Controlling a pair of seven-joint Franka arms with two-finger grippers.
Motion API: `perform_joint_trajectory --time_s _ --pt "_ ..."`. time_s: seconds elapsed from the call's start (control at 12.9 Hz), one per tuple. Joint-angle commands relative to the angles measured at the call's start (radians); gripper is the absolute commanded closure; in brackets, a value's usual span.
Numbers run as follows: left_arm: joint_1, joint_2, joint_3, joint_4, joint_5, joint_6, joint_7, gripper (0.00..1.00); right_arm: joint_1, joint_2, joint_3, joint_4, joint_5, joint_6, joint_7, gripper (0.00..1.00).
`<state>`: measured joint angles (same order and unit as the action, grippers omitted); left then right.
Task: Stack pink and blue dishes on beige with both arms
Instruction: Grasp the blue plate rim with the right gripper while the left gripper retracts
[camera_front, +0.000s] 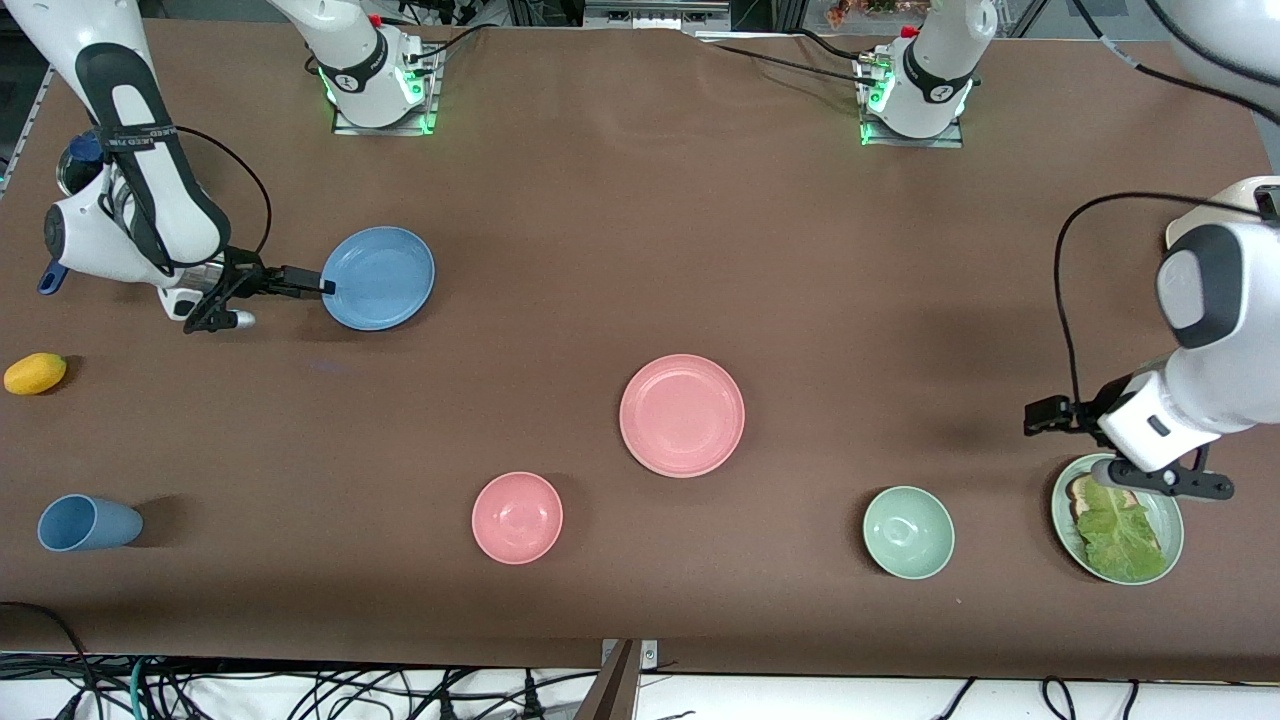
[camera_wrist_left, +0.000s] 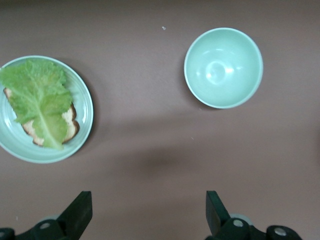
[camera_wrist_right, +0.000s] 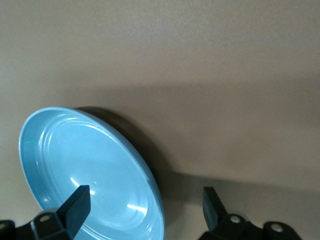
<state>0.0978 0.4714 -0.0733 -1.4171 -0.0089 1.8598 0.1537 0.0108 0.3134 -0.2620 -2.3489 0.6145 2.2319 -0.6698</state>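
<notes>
The light blue plate (camera_front: 379, 278) lies toward the right arm's end of the table. My right gripper (camera_front: 322, 287) is open at its rim: in the right wrist view one fingertip (camera_wrist_right: 80, 196) is over the blue plate (camera_wrist_right: 85, 165) and the other is outside the rim. The salmon pink plate (camera_front: 681, 415) lies flat at the table's middle, with no gripper near it. My left gripper (camera_front: 1042, 415) hangs open over bare table beside a green plate, and the left gripper (camera_wrist_left: 148, 202) holds nothing. No beige plate is in view.
A green plate with bread and lettuce (camera_front: 1117, 518) and a green bowl (camera_front: 908, 532) sit near the front edge at the left arm's end. A pink bowl (camera_front: 517, 517), a tipped blue cup (camera_front: 88, 523) and a yellow fruit (camera_front: 35, 373) lie toward the right arm's end.
</notes>
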Motion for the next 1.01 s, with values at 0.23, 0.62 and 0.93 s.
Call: perform_joint_trajectory --time_s 0.23,0.62,0.93 --pt "-0.067 -0.169 0.029 0.003 -0.036 -0.188 -0.102 0.00 -0.003 0.030 0.004 -0.003 0.030 0.005 -0.050 0.40" --pt "-0.079 -0.263 0.032 -0.002 -0.029 -0.249 -0.187 0.00 -0.002 0.066 0.004 -0.001 0.030 0.005 -0.113 0.89" --pt "-0.079 -0.292 0.067 -0.006 -0.040 -0.405 -0.178 0.00 -0.002 0.052 0.004 0.006 0.028 -0.008 -0.146 1.00"
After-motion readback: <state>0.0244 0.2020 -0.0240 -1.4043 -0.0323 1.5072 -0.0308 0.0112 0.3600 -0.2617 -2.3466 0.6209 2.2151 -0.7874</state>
